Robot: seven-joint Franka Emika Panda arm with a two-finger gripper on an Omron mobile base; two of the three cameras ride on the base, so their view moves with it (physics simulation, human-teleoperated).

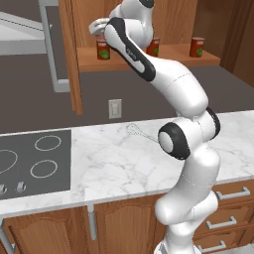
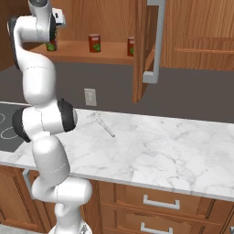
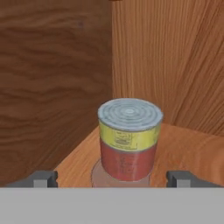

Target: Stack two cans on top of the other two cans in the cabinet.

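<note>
- In the hand view the claw (image 3: 112,178) stands wide open at the bottom of the frame, its two dark fingertips (image 3: 41,178) far apart and holding nothing.
- Between and just beyond the tips, at frame centre, the pale can (image 3: 129,138) sits upright with a ribbed grey top, a yellow-green band above and a pink-red band below.
- It rests on a round grey disc that shows under it, which looks like the top of another can; I cannot tell more of that can from here.
- Around it lies the wooden shelf (image 3: 183,151), with the cabinet (image 3: 52,78) walls meeting in a corner behind.
- In the left base view, the marble surface (image 1: 99,163) fills the lower middle, with a stove (image 1: 30,161) at the left and a whisk (image 1: 136,131) lying near the arm.
- Above, in the upper middle, the arm reaches up to the shelf; a red can (image 1: 103,49) stands just beside the wrist at the shelf's left end.
- A second red can (image 1: 153,47) peeks out behind the arm, and a third (image 1: 197,47) stands apart at the right end.
- A wall outlet (image 1: 115,108) sits below the shelf.
</note>
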